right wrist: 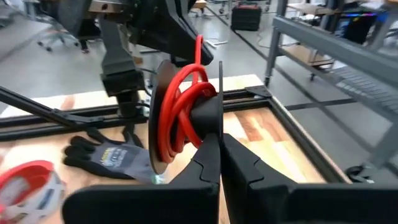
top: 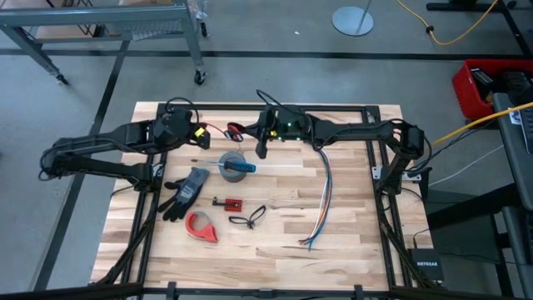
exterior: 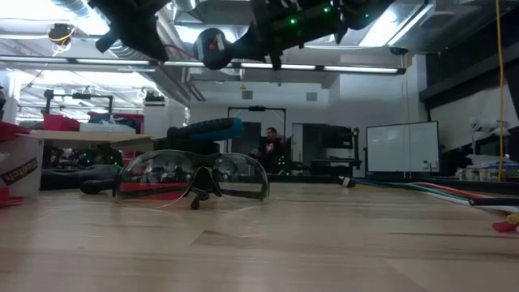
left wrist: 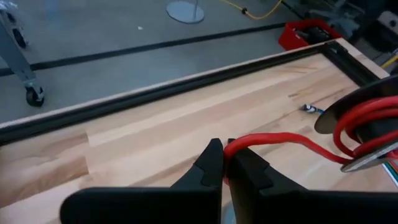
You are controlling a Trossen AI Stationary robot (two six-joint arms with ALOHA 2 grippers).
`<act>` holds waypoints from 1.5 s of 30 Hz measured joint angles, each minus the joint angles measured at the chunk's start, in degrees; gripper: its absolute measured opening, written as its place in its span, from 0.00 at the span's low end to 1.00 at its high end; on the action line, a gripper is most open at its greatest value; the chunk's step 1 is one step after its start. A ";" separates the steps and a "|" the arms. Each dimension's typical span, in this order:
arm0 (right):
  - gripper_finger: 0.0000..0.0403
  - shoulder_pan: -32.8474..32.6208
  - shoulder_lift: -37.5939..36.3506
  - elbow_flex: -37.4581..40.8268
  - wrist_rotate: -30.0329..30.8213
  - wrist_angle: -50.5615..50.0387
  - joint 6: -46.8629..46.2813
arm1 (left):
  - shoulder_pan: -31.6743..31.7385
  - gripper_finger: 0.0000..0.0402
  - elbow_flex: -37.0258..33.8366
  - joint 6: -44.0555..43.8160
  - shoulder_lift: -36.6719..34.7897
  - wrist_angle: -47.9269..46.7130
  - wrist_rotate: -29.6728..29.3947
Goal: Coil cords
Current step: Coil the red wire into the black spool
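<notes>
- Cord (right wrist: 176, 112): thin, red, wound in several turns on a small spool held in the air above the table's far edge.
- Right gripper (right wrist: 221, 140): clamped shut on the spool's rim.
- Left gripper (left wrist: 226, 163): pinched tight on the cord's free end.
- Most looks coiled; a short tail remains to wind, I judge.

Overhead, table-level and two close wrist views share the table (top: 350, 217).

Two dark jointed arms, black cabling, green lights on the right arm (top: 333, 129) — black angular fingers (right wrist: 208, 165)
</notes>
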State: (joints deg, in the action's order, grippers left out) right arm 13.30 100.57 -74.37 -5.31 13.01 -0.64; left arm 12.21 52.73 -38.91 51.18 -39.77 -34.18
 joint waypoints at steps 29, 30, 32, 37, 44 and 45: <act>0.00 -2.05 0.78 0.09 13.76 -3.99 4.17 | -0.04 0.00 0.09 -1.44 8.36 18.18 10.65; 0.00 -2.05 1.23 0.09 13.76 -4.01 4.17 | -0.03 0.00 0.09 -1.47 8.69 18.97 11.45; 0.00 -2.05 1.96 0.09 13.82 -4.13 4.15 | -0.04 0.00 0.09 -1.55 9.48 19.51 12.94; 0.00 -2.05 3.79 0.09 13.83 -3.86 3.99 | -0.04 0.00 0.09 -3.18 10.34 19.48 15.03; 0.00 -2.03 4.48 0.09 16.38 -3.02 3.93 | -0.13 0.00 0.09 -4.82 10.82 19.71 15.17; 0.00 -2.03 4.48 0.09 16.38 -2.53 3.93 | -0.14 0.00 0.09 -4.86 10.89 19.80 15.16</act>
State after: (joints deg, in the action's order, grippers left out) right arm 11.27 105.06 -74.28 11.07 10.49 3.29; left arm 12.07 52.82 -43.77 62.07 -19.97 -19.01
